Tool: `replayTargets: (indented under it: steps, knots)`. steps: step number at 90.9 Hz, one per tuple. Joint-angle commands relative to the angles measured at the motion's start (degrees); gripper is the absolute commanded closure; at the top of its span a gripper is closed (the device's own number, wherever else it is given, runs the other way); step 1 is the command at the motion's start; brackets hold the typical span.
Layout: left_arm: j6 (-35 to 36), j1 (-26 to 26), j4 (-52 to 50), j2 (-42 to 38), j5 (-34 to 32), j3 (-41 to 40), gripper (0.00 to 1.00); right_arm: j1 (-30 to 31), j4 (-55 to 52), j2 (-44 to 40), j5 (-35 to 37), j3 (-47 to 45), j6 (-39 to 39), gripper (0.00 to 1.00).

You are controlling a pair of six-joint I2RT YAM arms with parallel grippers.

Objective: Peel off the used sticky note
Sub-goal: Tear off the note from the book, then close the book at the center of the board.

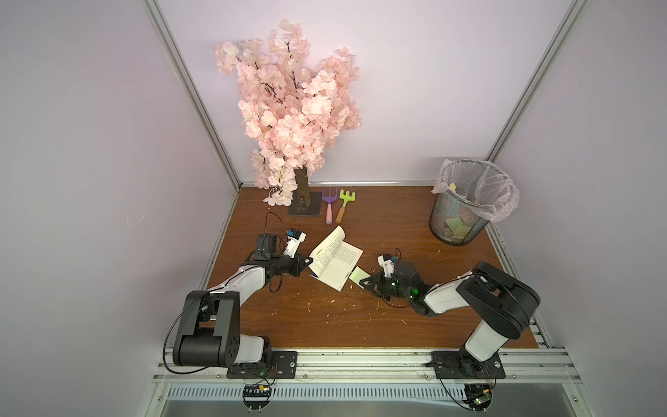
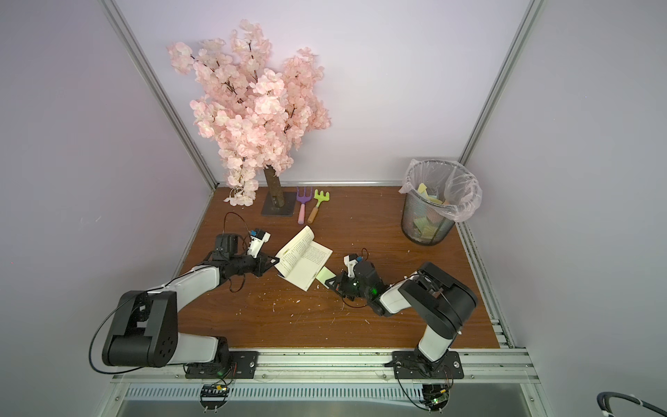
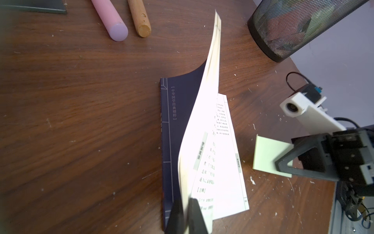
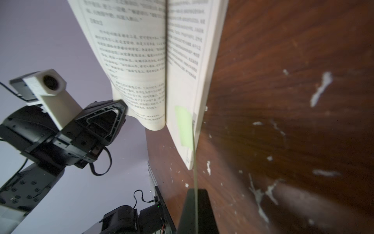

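The right gripper [image 1: 363,282] is clamped on the pale green paper sticky note [image 1: 356,275], whose far end is stuck to the open white-paged book [image 1: 337,260]. The left gripper [image 1: 309,260] pinches the book's raised pages.

Pale lilac panel walls [image 1: 433,90] close in three sides, joined by silver aluminium corner posts [image 1: 194,94]. The dark brown wood-grain tabletop [image 1: 379,231] is flecked with white specks (thickest toward the front). At the back stands a pink artificial blossom tree [image 1: 288,108] on a dark square base plate [image 1: 314,209]. Just beside it lie a purple toy garden fork [image 1: 329,196] and a green toy rake [image 1: 347,198]. A black mesh waste bin [image 1: 458,224] with a clear plastic liner [image 1: 501,205] fills the far right corner. A silver aluminium rail [image 1: 361,361] edges the front. Light is soft and even.
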Motion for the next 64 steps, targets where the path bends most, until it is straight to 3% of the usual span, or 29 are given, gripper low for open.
replayTargets:
  steps: [1, 4, 11, 22, 43, 55, 58, 64]
  knots:
    - [2.4, 0.9, -3.7, -1.6, 1.4, -0.1, 0.76, -1.2, -12.6, -8.1, 2.9, 4.3, -9.4, 1.00]
    - [2.8, 0.8, -4.0, -2.2, 2.1, -0.2, 0.64, -1.5, -17.1, -10.9, 5.1, 5.7, -11.7, 1.00]
    - [5.0, 0.7, -5.8, -3.2, 4.2, -0.1, 0.46, -2.6, -25.9, -16.2, 8.5, 8.2, -15.8, 1.00]
    - [8.8, 0.5, -11.1, -3.8, 6.7, 2.0, 0.01, -4.5, -35.0, -23.5, 12.4, 11.2, -19.8, 1.00]
    - [11.1, 0.5, -12.5, -6.9, 4.5, 2.6, 0.02, -8.7, -47.5, -32.8, 17.5, 17.2, -25.9, 1.00]
    - [13.2, 0.6, -13.7, -8.1, -0.8, 4.3, 0.00, -11.6, -54.0, -35.7, 18.5, 21.5, -28.7, 1.00]
    - [13.2, 0.6, -13.2, -8.0, -3.1, 4.5, 0.07, -12.3, -55.6, -36.5, 19.1, 22.9, -29.5, 1.00]
    - [12.2, 0.5, -10.9, -7.6, -9.2, 4.4, 0.38, -13.8, -58.4, -37.1, 19.9, 26.1, -31.0, 1.00]
